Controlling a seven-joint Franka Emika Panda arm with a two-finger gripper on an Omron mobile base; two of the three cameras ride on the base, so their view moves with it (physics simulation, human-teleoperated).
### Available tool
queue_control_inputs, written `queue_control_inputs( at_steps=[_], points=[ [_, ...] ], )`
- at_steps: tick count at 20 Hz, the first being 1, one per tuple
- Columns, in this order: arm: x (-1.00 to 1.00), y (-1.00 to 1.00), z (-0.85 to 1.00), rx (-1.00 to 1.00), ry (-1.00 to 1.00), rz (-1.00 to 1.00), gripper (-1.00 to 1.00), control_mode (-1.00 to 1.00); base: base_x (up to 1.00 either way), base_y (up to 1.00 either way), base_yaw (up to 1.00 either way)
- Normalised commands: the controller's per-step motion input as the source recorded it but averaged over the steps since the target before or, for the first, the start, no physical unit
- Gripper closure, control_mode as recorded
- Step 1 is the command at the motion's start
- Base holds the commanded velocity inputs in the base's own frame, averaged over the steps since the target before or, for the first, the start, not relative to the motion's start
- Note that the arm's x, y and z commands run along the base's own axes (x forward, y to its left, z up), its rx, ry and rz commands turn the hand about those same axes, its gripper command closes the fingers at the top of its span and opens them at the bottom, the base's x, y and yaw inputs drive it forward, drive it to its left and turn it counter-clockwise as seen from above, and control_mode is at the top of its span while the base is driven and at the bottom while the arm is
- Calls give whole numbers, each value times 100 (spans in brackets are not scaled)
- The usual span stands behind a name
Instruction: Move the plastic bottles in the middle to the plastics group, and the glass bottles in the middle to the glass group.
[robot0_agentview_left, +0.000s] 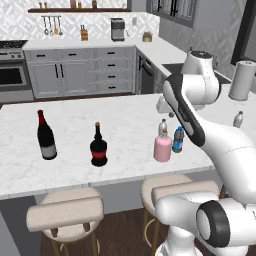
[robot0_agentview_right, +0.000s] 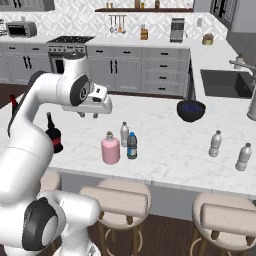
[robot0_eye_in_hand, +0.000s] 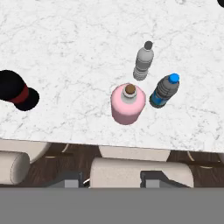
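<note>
The squat pink glass bottle (robot0_eye_in_hand: 127, 104) stands on the marble island near its front edge. Close behind and beside it are the clear plastic bottle (robot0_eye_in_hand: 143, 62) and the dark blue-capped plastic bottle (robot0_eye_in_hand: 164, 91). My gripper (robot0_agentview_right: 89, 115) hangs open and empty, high above the counter, roughly over this cluster. The glass group stands at the left: the tall wine bottle (robot0_agentview_left: 46, 135) and the squat red-labelled bottle (robot0_agentview_left: 98, 146). Two clear bottles (robot0_agentview_right: 215, 143) of the plastics group stand at the right. The arm hides part of the red-labelled bottle (robot0_agentview_right: 53, 135) in the right base view.
A dark bowl (robot0_agentview_right: 191, 110) sits on the island behind the cluster, towards the sink (robot0_agentview_right: 222, 82). Padded stools (robot0_agentview_left: 65, 210) stand under the island's front edge. A paper towel roll (robot0_agentview_left: 244, 80) stands at the far right.
</note>
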Motion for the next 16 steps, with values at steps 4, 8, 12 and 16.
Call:
queue_control_inputs(
  at_steps=[4,8,12,16],
  points=[
    [-31,-7,-1,4,0,-3,-100,-100,0,0,0],
    [-19,-36,-41,3,-6,-2,-100,-100,0,0,0],
    [2,-9,-73,-4,-7,-3,-100,-100,0,0,0],
    [38,51,-28,-12,-1,-4,-100,-100,0,0,0]
  ],
)
